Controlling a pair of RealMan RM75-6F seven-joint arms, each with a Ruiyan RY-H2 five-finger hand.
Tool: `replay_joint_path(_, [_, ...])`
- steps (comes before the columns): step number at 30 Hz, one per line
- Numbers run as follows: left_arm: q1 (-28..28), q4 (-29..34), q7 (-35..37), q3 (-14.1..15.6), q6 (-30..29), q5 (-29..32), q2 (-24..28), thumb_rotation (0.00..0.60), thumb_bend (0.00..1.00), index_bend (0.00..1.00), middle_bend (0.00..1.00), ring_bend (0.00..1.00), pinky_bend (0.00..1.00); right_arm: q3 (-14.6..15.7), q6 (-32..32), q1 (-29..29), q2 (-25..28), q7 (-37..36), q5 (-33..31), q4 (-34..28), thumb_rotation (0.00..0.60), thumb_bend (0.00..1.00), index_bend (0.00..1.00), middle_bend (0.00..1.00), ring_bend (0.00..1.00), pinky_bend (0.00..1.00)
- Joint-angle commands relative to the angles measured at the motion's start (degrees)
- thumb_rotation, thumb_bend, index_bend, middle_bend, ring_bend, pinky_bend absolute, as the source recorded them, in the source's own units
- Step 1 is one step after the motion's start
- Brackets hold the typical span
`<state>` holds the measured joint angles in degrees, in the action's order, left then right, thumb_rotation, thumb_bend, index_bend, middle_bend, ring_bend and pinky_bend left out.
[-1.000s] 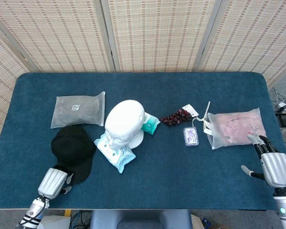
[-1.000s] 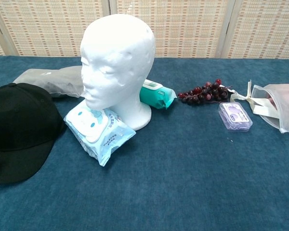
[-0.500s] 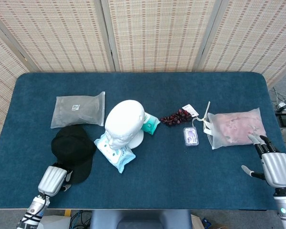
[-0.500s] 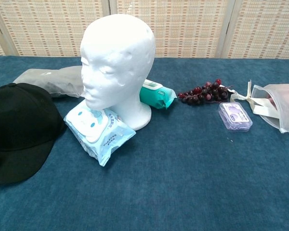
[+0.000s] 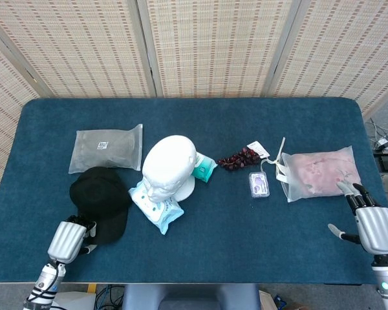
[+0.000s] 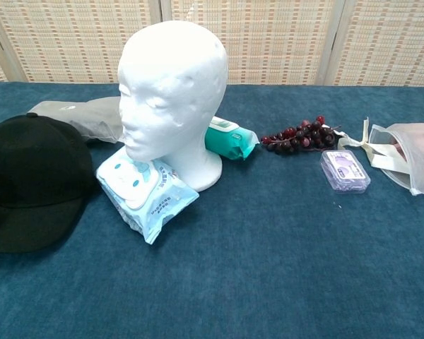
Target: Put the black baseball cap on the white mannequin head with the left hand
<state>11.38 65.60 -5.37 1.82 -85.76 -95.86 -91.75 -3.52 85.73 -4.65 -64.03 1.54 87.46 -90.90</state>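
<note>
- Black baseball cap (image 5: pixel 101 202) lies on the table with its brim held in the left hand (image 5: pixel 67 239), crown just beyond the fingers.
- White mannequin head (image 5: pixel 167 166) stands further off to that hand's right, bare.
- Right hand (image 5: pixel 374 225) hovers with fingers spread, holding nothing, just short of a pink pouch (image 5: pixel 322 172).

I see a matt black cloth cap (image 5: pixel 99 201) beside the smooth white foam head (image 5: pixel 166 166); my hands look like brushed metal.

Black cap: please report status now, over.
Left hand at brim of black cap, grasp unclear. Right hand open, idle. Cap on table, mannequin head bare. Wipes pack lies between.
</note>
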Motion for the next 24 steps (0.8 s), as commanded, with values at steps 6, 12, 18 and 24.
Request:
replay_joint_path(6, [0.2,-5.1,7.0,-0.9,-8.5,-4.4,-2.4,0.6,0.05,0.52,0.48,0.33,0.45,0.0,0.2,0.1,0.0,-0.2,0.2,0.0,0.6,0.0,0.1,0.22,0.13,0.42])
replay_joint_path(12, [0.9,-7.4,11.0,-1.0,-12.2,-6.4,-2.9,0.6,0.05,0.51,0.46,0.32,0.44,0.0,0.3,0.1,0.0,-0.3,0.3,0.1,0.6,0.0,0.1,0.22,0.13,0.42])
replay_joint_path(18, [1.6,-11.6,16.5,-1.0,-17.3,-8.8,-4.6,0.6,0.05,0.51,0.45,0.31,0.44,0.1,0.2,0.1,0.0,-0.2,0.3,0.1,0.6,0.0,0.1,0.22,0.13,0.42])
replay_joint_path(24, [2.2,-15.2,19.7,-1.4,-19.8,-9.1,-6.5,0.6,0.13,0.52,0.45,0.31,0.44,0.1,0.2,0.1,0.0,-0.3,0.3,0.1,0.6,0.0,0.1,0.22,0.13,0.42])
